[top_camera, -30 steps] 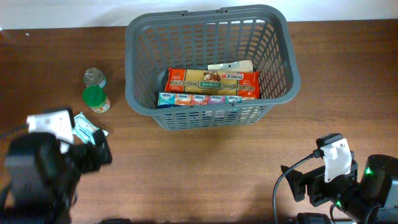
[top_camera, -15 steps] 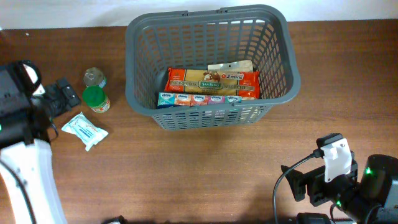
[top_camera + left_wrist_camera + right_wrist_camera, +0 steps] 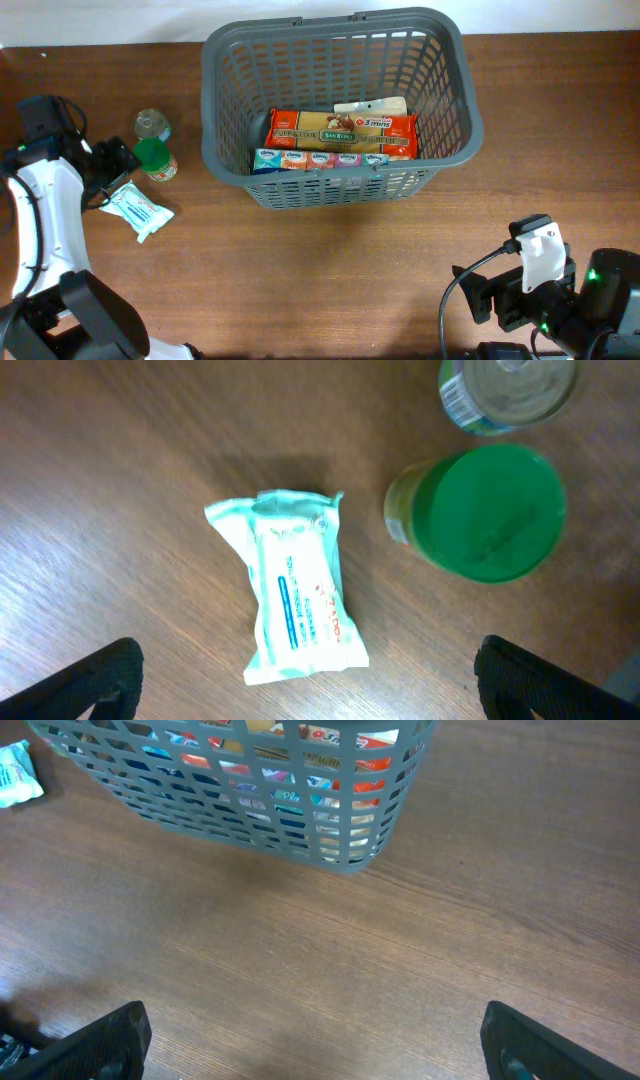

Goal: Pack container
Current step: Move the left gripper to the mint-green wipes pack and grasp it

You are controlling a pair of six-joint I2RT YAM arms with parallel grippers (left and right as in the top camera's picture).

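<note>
The basket point(image 3: 209, 110) is dark grey with slotted lattice walls. The packet point(image 3: 340, 132) inside is orange-red; the small packs point(image 3: 320, 159) run teal, orange, pink. The jar lid point(image 3: 490, 510) is green (the can point(image 3: 505, 390) beside it silvery), the pouch point(image 3: 297, 585) mint-white with blue print, the table point(image 3: 300, 280) brown wood grain.

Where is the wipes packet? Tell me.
In the overhead view the wipes packet lies on the table left of the container, just below the green-lidded jar.

The left arm point(image 3: 40, 215) is seen extended along the left edge, the left pincer point(image 3: 110, 168) turned rightward with jaws spread wide and empty, while the right pincer point(image 3: 318, 1042) is likewise held wide apart, gripping nothing.
</note>
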